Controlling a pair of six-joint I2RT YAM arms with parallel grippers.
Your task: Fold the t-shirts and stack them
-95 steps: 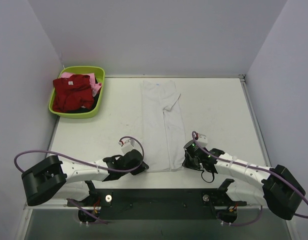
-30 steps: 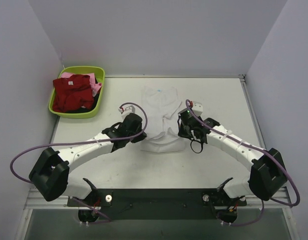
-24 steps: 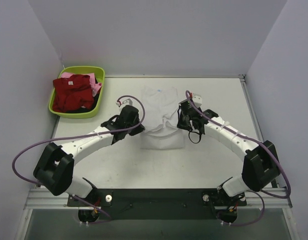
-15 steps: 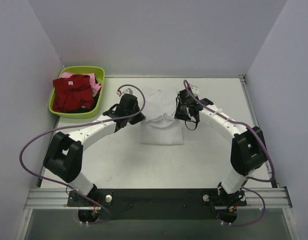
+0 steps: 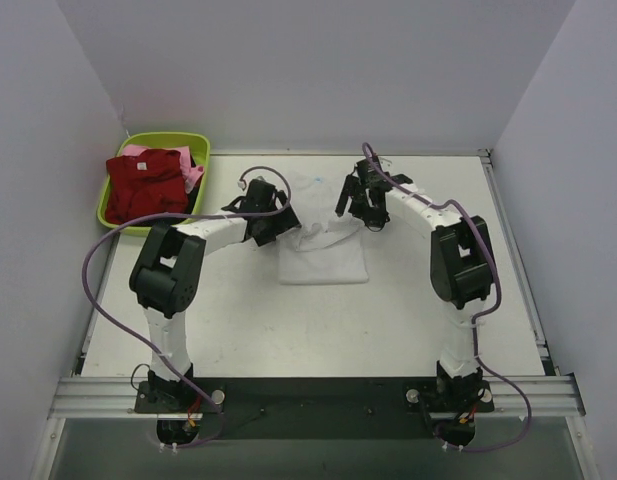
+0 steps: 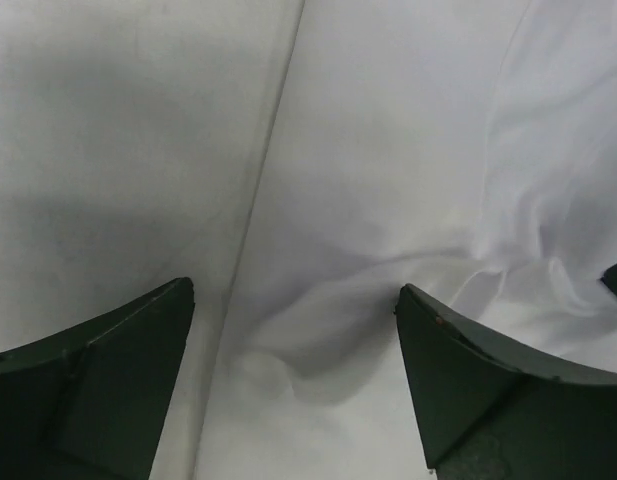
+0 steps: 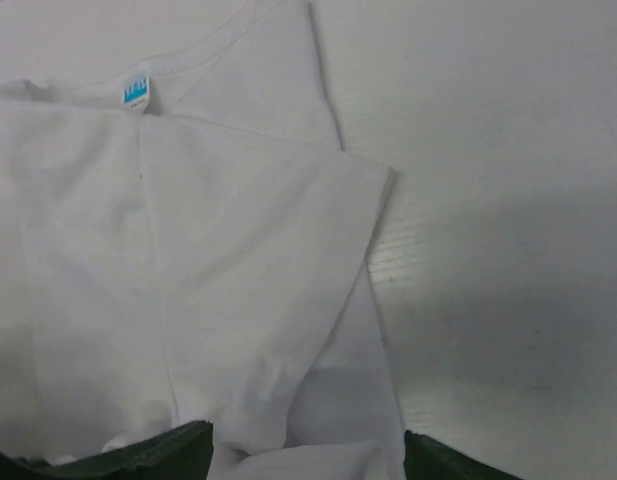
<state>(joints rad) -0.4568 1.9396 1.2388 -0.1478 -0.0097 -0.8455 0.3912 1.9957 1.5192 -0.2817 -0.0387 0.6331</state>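
Note:
The white t-shirt (image 5: 323, 250) lies folded into a short rectangle at the table's middle back, rumpled along its far part. Its blue neck label (image 7: 136, 91) shows in the right wrist view. My left gripper (image 5: 285, 222) hangs open over the shirt's left edge, with wrinkled cloth (image 6: 388, 180) lying loose below its spread fingers (image 6: 98, 380). My right gripper (image 5: 350, 198) is open over the shirt's far right, by a folded sleeve (image 7: 268, 270). The dark red t-shirt (image 5: 145, 186) and the pink one (image 5: 193, 176) lie in the basin.
The lime-green basin (image 5: 153, 228) stands at the table's back left corner, close to the left arm's elbow. Both arms stretch far across the table (image 5: 418, 310). Walls close in the back and both sides.
Both grippers carried the shirt's near hem toward the far end, folding it in half. They were shut on the cloth and have now opened and let go.

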